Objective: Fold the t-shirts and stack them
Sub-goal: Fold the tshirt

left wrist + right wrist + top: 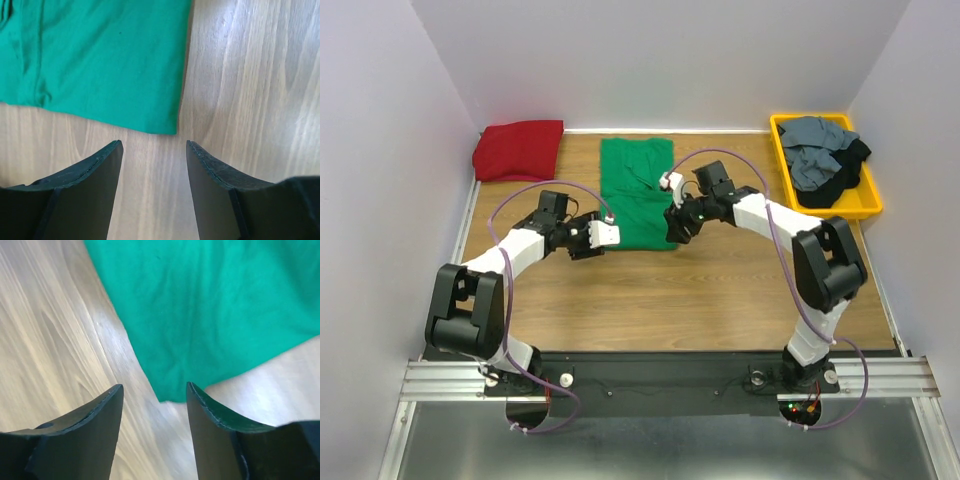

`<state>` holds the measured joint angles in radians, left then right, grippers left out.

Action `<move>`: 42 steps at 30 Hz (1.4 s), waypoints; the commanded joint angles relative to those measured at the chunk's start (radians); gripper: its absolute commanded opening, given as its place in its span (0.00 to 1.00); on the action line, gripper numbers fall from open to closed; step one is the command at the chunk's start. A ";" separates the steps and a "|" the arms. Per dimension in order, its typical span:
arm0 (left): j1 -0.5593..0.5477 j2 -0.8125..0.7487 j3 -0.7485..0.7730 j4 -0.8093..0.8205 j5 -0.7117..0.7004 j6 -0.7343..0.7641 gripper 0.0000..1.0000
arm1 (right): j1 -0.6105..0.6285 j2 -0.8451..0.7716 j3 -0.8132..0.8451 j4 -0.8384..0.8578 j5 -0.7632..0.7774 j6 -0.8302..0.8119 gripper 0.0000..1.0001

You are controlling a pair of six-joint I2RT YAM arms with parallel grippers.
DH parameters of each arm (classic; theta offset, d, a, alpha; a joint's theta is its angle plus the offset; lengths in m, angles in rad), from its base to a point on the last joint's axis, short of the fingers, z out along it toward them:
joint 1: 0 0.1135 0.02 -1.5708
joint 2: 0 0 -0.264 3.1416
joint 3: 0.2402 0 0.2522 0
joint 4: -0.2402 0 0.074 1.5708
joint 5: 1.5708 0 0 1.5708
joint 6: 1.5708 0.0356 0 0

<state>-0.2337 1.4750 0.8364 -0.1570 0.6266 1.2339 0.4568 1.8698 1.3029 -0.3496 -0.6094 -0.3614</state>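
Observation:
A bright green t-shirt (637,190) lies flat as a long folded strip on the wooden table, at the middle back. My left gripper (607,236) is open and empty just off its near left corner; the left wrist view shows that corner (165,125) just beyond the fingers. My right gripper (673,228) is open and empty at the near right corner, seen in the right wrist view (167,392) just ahead of the gap between the fingers. A dark red t-shirt (519,149) lies folded at the back left. Grey and black t-shirts (824,160) are heaped in the tray.
The yellow plastic tray (865,206) stands at the back right. White walls close in the table on three sides. Bare wood (680,300) lies between the green shirt and the arm bases.

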 commanded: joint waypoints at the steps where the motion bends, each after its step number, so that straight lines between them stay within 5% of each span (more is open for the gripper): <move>1: -0.038 -0.010 -0.010 0.043 -0.015 0.147 0.65 | 0.063 -0.101 -0.069 -0.015 0.140 -0.371 0.59; 16: -0.101 0.125 -0.003 0.105 -0.082 0.202 0.64 | 0.134 -0.014 -0.215 0.225 0.304 -0.617 0.57; 20: -0.118 0.166 0.020 0.097 -0.103 0.196 0.63 | 0.135 0.005 -0.232 0.241 0.316 -0.614 0.45; 23: -0.124 0.186 0.046 0.091 -0.114 0.185 0.52 | 0.135 0.000 -0.240 0.241 0.323 -0.608 0.21; 24: -0.125 0.191 0.052 0.083 -0.116 0.179 0.38 | 0.135 -0.009 -0.241 0.241 0.326 -0.602 0.12; 26: -0.125 0.196 0.069 0.064 -0.120 0.170 0.25 | 0.135 -0.023 -0.243 0.238 0.333 -0.582 0.02; 29: -0.127 0.141 0.085 -0.040 -0.093 0.165 0.01 | 0.135 -0.083 -0.255 0.206 0.329 -0.547 0.01; 42: -0.325 -0.286 -0.060 -0.305 0.041 0.012 0.00 | 0.146 -0.461 -0.289 -0.218 0.096 -0.358 0.01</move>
<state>-0.4946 1.3006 0.8322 -0.3248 0.5823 1.3174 0.5846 1.5070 1.0355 -0.4030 -0.4232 -0.7822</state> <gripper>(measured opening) 0.033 0.039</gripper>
